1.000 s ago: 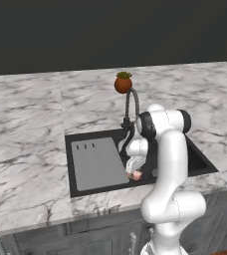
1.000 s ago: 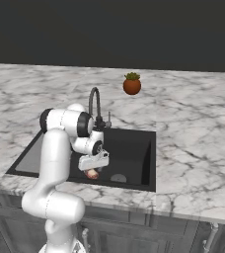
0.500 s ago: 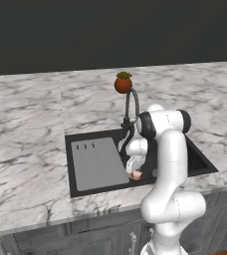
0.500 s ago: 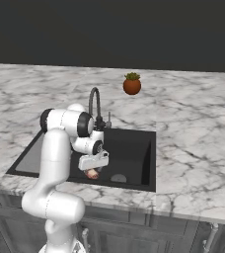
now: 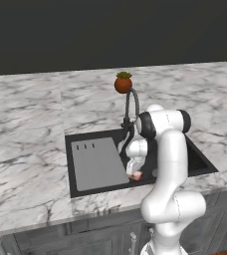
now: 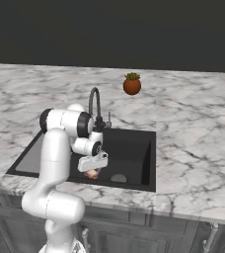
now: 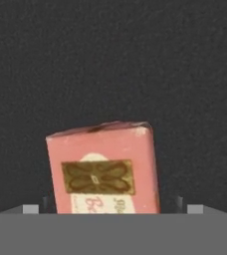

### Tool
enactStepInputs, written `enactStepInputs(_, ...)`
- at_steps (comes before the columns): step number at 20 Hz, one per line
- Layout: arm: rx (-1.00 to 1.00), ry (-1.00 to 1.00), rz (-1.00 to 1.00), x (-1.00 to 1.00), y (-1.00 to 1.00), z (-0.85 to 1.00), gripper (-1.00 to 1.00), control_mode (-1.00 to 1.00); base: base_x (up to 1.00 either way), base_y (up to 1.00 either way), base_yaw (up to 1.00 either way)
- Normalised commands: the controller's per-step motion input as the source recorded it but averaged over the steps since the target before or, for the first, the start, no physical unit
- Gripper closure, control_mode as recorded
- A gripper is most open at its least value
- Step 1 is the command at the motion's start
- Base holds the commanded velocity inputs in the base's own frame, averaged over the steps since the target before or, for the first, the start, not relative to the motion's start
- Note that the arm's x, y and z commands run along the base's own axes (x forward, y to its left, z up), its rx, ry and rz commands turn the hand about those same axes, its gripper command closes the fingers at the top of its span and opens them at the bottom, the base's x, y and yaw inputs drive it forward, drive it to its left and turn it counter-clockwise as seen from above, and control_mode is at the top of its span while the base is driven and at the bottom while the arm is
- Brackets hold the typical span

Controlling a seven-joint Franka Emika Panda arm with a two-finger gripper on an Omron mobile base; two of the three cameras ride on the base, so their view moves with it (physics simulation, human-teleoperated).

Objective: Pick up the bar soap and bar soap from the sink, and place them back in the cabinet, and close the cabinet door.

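The soap [image 7: 104, 167] sat in the lower middle of the hand view, a flat pink-red bar with a gold flower label and cream patch, its long axis running up the frame with a slight tilt. It lay straight ahead of the end effector [image 7: 110, 208], whose two dark tips stood just outside the bar's left and right edges at the bottom of the frame. The tips were spread a little wider than the bar; whether they touched it I could not tell.

In the left base view the soap [image 5: 135, 175] showed as a small pink spot at the end effector [image 5: 134, 172], low in the sink [image 5: 80, 185] at frame centre. The basin was matte black and grainy, with a smooth grey ribbed drainboard [image 5: 96, 163] to its left and a dark curved faucet [image 5: 131, 107] above. A marbled grey-white worktop [image 5: 26, 149] surrounded it, with a round orange plant [image 5: 123, 83] beyond the faucet.
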Motion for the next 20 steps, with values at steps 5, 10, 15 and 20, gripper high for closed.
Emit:
enactStepInputs(5,0.0,-0.02,0.03,-0.05,0.0,-0.33,-1.0,-1.0,0.0,0.0,0.0)
enactStepInputs(10,0.0,-0.06,0.03,0.0,0.0,-0.42,-1.0,-1.0,0.0,0.0,0.0)
enactStepInputs(15,0.0,-0.08,0.0,0.01,-0.13,-0.32,-1.0,-1.0,0.0,0.0,0.0)
enactStepInputs(20,0.02,-0.05,0.0,0.15,-0.37,-0.1,-1.0,-1.0,0.0,0.0,0.0)
